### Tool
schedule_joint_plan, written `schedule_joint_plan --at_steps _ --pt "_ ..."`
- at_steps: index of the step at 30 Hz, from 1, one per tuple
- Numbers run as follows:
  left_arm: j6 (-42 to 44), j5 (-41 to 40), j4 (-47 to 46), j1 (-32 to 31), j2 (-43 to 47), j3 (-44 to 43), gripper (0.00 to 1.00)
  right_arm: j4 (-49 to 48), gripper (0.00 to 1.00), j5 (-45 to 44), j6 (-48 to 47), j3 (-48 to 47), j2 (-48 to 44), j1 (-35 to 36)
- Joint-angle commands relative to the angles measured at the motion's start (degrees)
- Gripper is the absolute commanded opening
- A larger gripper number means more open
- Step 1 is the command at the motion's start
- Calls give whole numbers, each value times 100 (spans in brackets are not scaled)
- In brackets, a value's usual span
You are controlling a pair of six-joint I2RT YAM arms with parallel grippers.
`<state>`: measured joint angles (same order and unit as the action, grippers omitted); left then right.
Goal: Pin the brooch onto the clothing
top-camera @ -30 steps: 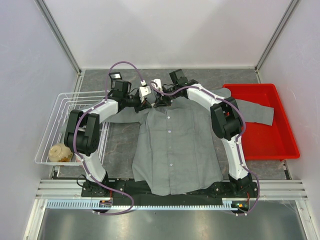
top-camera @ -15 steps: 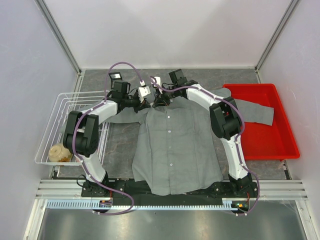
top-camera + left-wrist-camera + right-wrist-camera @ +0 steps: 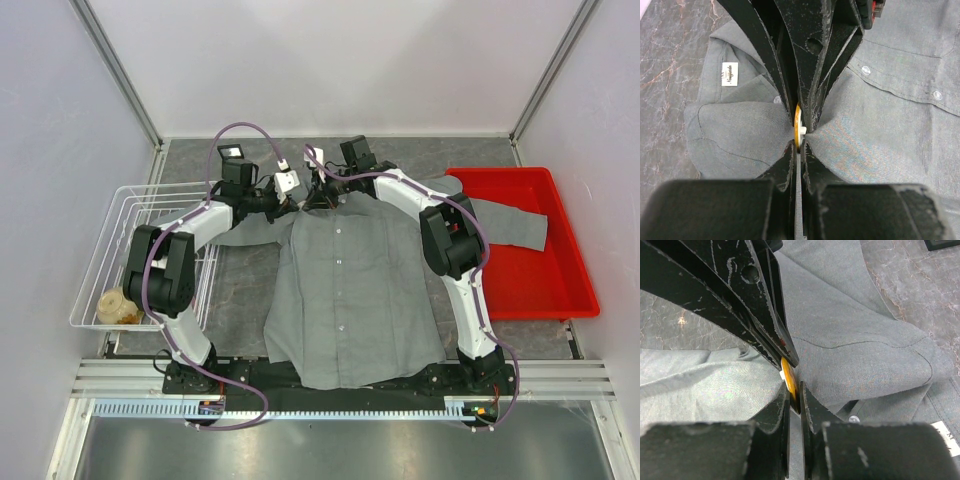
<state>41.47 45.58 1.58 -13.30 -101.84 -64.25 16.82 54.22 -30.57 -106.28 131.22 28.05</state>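
The grey shirt (image 3: 350,290) lies flat between the arms, its collar at the far end. Both grippers meet at the collar: my left gripper (image 3: 303,195) from the left, my right gripper (image 3: 322,193) from the right. In the left wrist view my left gripper (image 3: 798,145) is shut, with the orange-gold brooch (image 3: 798,122) edge-on at its tips and the right fingers (image 3: 812,60) pinching it from the far side. In the right wrist view my right gripper (image 3: 795,397) is shut on the brooch (image 3: 789,377), with grey cloth bunched on both sides. The white neck label (image 3: 729,74) shows at the lower right.
A white wire basket (image 3: 110,250) at the left holds a tan bowl-like thing (image 3: 118,305). A red tray (image 3: 530,290) stands at the right, with the shirt's left sleeve (image 3: 510,222) draped into it. Pale buttons (image 3: 866,70) run down the shirt front.
Both grippers, still joined at the collar, have shifted slightly farther away, drawing the collar with them.
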Motion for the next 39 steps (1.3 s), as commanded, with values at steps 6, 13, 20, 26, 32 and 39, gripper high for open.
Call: schedule_joint_plan --at_steps 6,13,20,26,32,39 --pt "274 663 439 -155 200 44 2 -978 17 -219 235 28 -79 -160" --pt "194 636 580 -59 86 -79 2 -2048 20 -43 885 441 -228 -335" --pt "186 610 650 -41 24 -140 2 -2955 21 124 1342 828 -351 -406" --pt "28 618 650 29 -55 -228 2 -3404 22 203 1563 1083 -422 -476" --pt "1 592 668 38 -99 -264 2 -3493 24 212 1510 1258 -509 -529" --pt "-95 531 685 38 -152 -351 2 -3151 41 440 984 1329 -623 -529"
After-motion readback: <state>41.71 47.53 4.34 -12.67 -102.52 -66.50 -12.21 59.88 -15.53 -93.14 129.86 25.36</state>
